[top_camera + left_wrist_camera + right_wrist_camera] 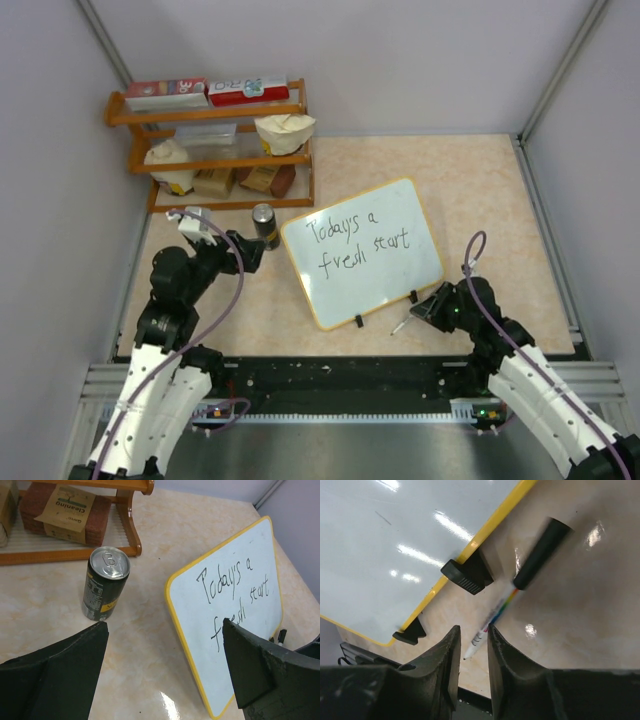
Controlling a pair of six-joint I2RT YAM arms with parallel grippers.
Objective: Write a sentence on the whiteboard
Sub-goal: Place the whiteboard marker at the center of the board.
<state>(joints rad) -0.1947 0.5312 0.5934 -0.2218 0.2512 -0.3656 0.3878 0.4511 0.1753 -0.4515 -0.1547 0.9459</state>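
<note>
Rear camera looks down; close wrist cameras share the whiteboard (362,252), seemingly its near edge.

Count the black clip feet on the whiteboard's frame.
2. Both clip feet sit on the whiteboard's near edge: one beside the marker's black cap, the other further along toward the board's corner. None show on the other edges.

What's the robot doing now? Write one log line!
sentence written on whiteboard | marker being released over table | right gripper slightly open at marker's end | left gripper open, empty
</note>
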